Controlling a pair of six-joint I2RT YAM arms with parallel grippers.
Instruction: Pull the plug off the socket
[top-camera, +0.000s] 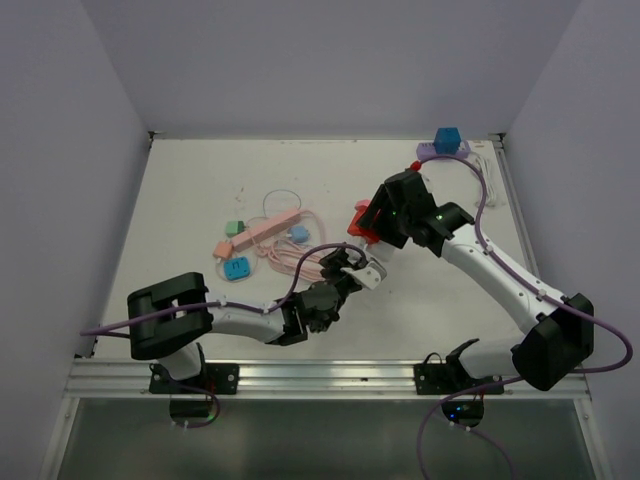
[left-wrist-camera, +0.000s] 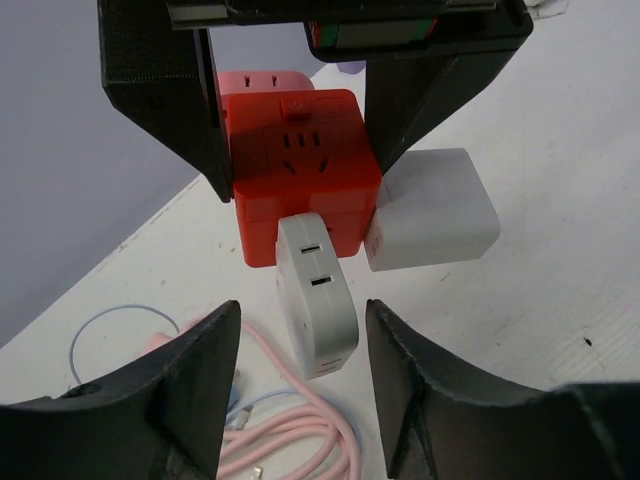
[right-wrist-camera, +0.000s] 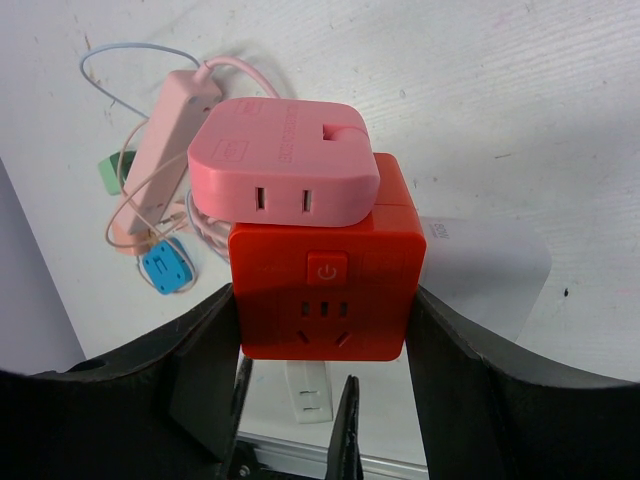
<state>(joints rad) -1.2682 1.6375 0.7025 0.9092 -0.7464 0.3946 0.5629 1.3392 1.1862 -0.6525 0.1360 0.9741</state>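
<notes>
At mid-table, right gripper (top-camera: 368, 228) clamped the rigid socket (right-wrist-camera: 325, 290); left gripper (left-wrist-camera: 300, 345) stood open astride the white plug (left-wrist-camera: 318, 295), judged light, hard and slick, best pinched across its flat sides.

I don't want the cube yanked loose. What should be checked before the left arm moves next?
1. Right end effector clamps red socket cube: ok.
2. Left end effector straddles the grey-white plug: ok.
3. Left fingers touching that plug: not ok, gaps both sides.
4. Other white plug clear of left fingers: ok.
5. Pink cable clear of pull path: cannot tell.
</notes>
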